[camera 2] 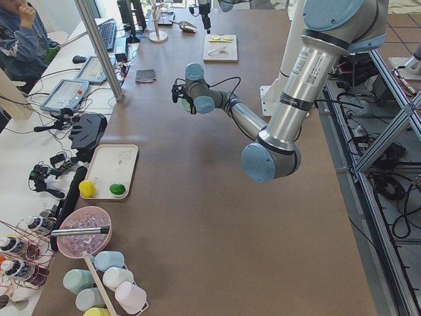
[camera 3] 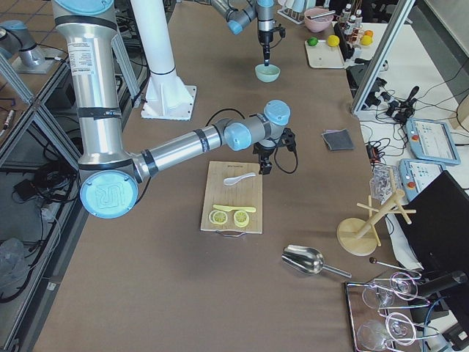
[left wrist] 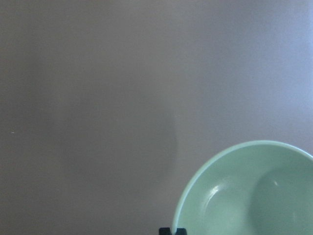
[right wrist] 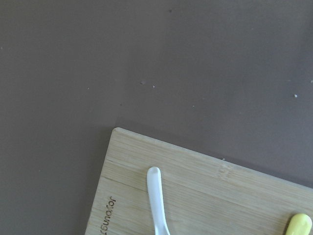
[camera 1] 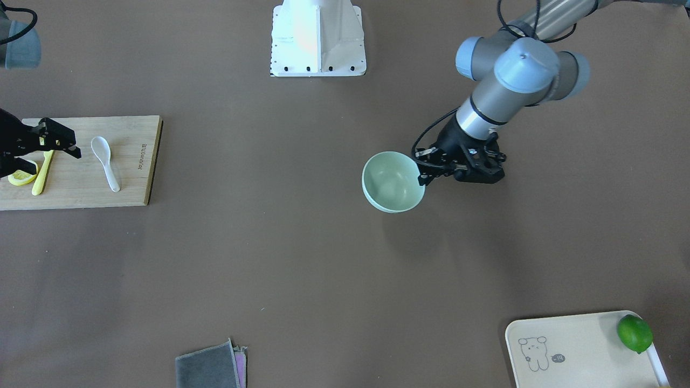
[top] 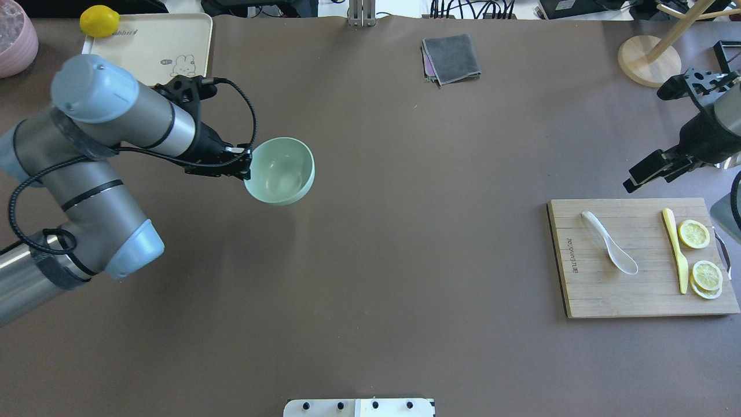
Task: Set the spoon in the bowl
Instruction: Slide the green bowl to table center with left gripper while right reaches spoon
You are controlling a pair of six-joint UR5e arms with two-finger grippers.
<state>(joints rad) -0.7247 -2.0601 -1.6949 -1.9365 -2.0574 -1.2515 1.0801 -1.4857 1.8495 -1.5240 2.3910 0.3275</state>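
The pale mint-green bowl (camera 1: pixel 392 182) hangs above the brown table, with its shadow below it. My left gripper (camera 1: pixel 422 175) is shut on its rim; the bowl also shows in the overhead view (top: pixel 281 172) and the left wrist view (left wrist: pixel 244 196). The white spoon (camera 1: pixel 105 161) lies on the wooden cutting board (camera 1: pixel 129 183), scoop toward the robot; it also shows in the overhead view (top: pixel 611 246) and the right wrist view (right wrist: pixel 156 196). My right gripper (camera 1: pixel 67 143) hovers over the board's operator-side edge, next to the spoon. It looks open and empty.
A yellow knife (camera 1: pixel 42 172) and lemon slices (camera 1: pixel 21 177) lie on the board beside the spoon. A cream tray (camera 1: pixel 571 350) with a lime (camera 1: pixel 635 333) sits at the table's corner. A grey cloth (camera 1: pixel 207 369) lies at the operators' edge. A wooden stand (top: pixel 648 58) is beyond the right arm.
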